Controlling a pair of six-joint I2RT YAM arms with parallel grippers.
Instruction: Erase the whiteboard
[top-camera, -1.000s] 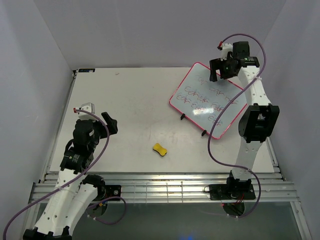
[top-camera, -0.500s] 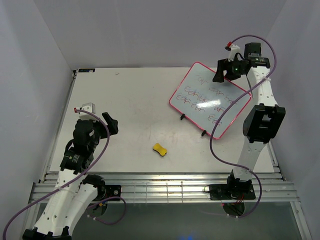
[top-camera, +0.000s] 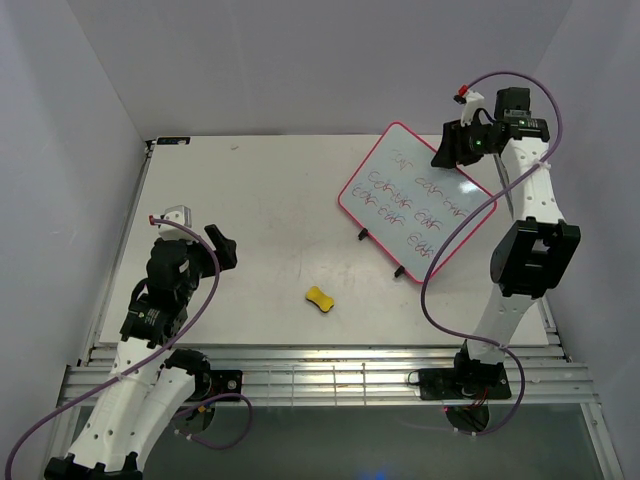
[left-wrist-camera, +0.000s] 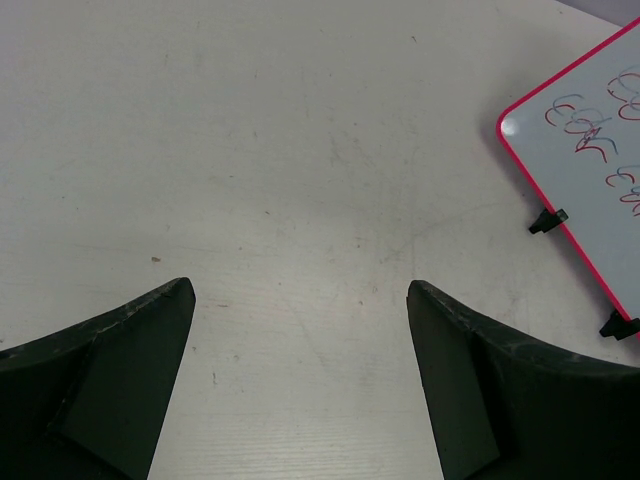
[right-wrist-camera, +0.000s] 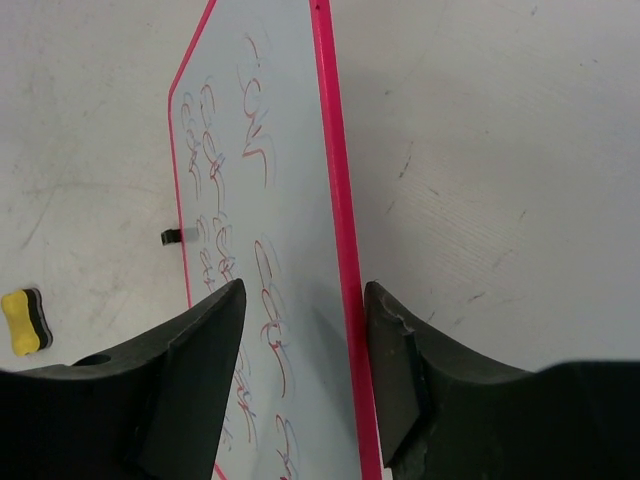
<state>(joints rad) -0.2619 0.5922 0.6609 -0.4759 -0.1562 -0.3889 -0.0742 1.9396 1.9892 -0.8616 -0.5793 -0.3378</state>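
Observation:
The whiteboard (top-camera: 415, 200) lies at the right of the table, with a pink-red frame, red scribbles and two black clips on its near-left edge. It also shows in the left wrist view (left-wrist-camera: 590, 160) and the right wrist view (right-wrist-camera: 270, 200). My right gripper (top-camera: 452, 160) is at the board's far-right edge. In the right wrist view it (right-wrist-camera: 302, 290) has one finger over the written face and the other against the outside of the frame, not yet gripping that edge. My left gripper (top-camera: 222, 245) is open and empty over bare table at the left, as its wrist view (left-wrist-camera: 300, 290) shows.
A small yellow sponge (top-camera: 320, 298) with a dark underside lies on the table near the front middle, also in the right wrist view (right-wrist-camera: 20, 322). The table (top-camera: 250, 200) is walled in by white panels at the left, back and right.
My right gripper has risen slightly and turned at the board's far edge. The whiteboard has turned with it, its near corner swinging left. The left arm and the sponge have not moved.

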